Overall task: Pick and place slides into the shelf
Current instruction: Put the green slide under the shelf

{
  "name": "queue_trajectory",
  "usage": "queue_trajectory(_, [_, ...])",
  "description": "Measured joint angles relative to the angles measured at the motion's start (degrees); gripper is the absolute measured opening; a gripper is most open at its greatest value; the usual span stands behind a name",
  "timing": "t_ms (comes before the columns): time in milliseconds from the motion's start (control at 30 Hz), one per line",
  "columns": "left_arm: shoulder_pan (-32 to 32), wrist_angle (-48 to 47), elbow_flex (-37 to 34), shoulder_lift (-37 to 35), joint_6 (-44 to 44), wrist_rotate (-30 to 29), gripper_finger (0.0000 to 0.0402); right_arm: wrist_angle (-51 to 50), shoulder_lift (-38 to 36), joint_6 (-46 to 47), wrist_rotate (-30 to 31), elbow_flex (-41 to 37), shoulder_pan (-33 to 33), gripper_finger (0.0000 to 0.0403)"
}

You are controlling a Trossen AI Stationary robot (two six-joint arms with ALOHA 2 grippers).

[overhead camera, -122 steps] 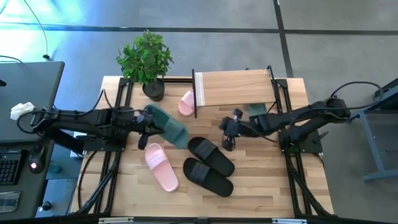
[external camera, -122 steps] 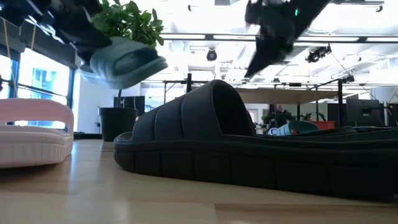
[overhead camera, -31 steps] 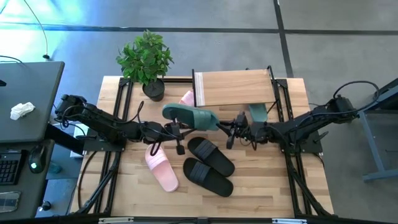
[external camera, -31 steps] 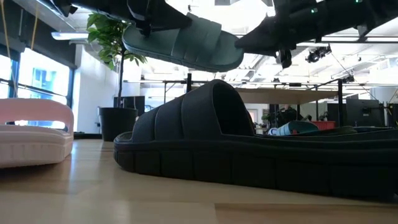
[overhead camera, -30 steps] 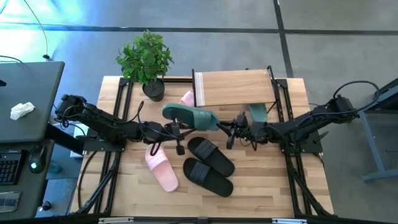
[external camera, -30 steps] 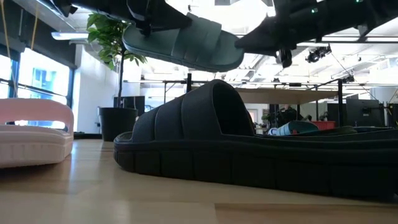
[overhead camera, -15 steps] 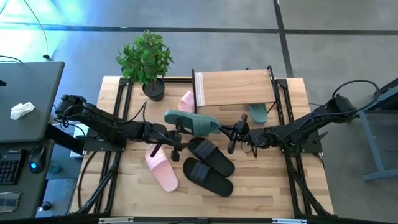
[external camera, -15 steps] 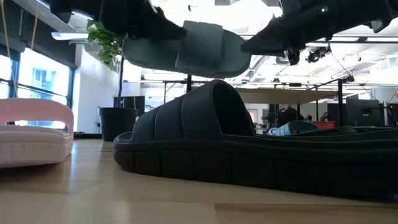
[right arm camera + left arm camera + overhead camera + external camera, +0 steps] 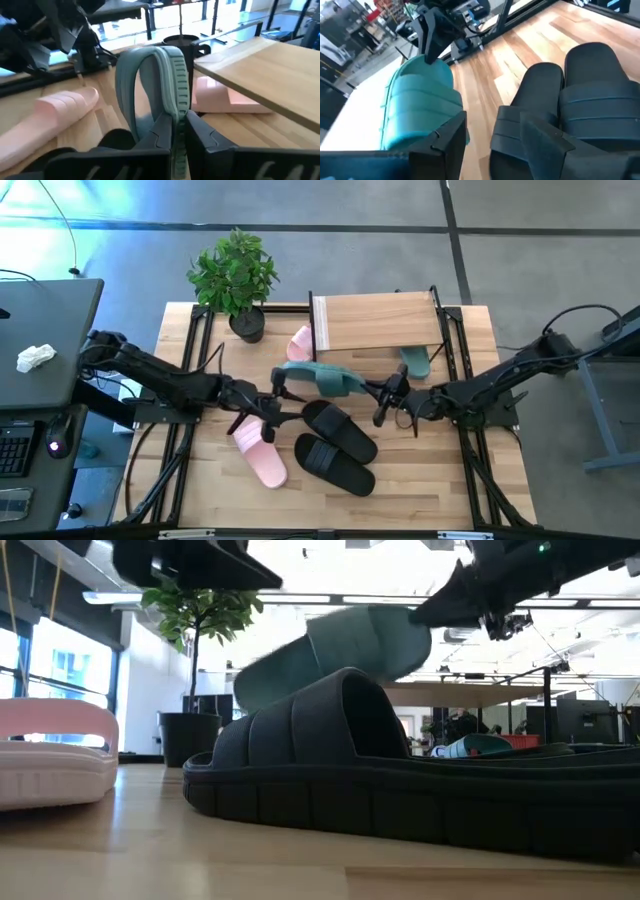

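Nearest the front edge of the table, two black slides lie side by side, and a pink slide lies just to their left. Above them, a teal slide hangs in the air, tilted. The right end effector has its fingers closed on the rim of this slide. The left end effector is close to the other end with fingers parted, holding nothing. Farther back stands the shelf, with a second pink slide and a second teal slide partly under it.

The high view looks straight down on the whole wooden table. The low view sits at tabletop height. Both share the ribbed black slide sandals, close up in the low view.
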Motion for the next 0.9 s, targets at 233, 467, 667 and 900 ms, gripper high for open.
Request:
queue_trajectory(233, [-5.5, -4.5, 0.0, -1.7, 7.9, -8.4, 0.0151, -14.6, -7.5, 3.9, -5.2, 5.3, 0.9, 0.0])
queue_trajectory(467, [-13.3, -5.4, 0.0, -1.7, 26.1, -18.9, 0.015, -48.9, -10.1, 14.0, -12.5, 21.9, 0.0, 0.0])
queue_trajectory(667, [-17.0, -4.8, 0.0, 0.0, 44.7, -26.2, 0.015, -70.2, -9.2, 19.1, -20.9, 37.4, -3.0, 0.0])
queue_trajectory(900, [-16.9, -3.8, 0.0, 7.6, 55.6, -36.3, 0.0155, -77.1, -9.2, 20.2, -30.0, 49.6, -7.4, 0.0])
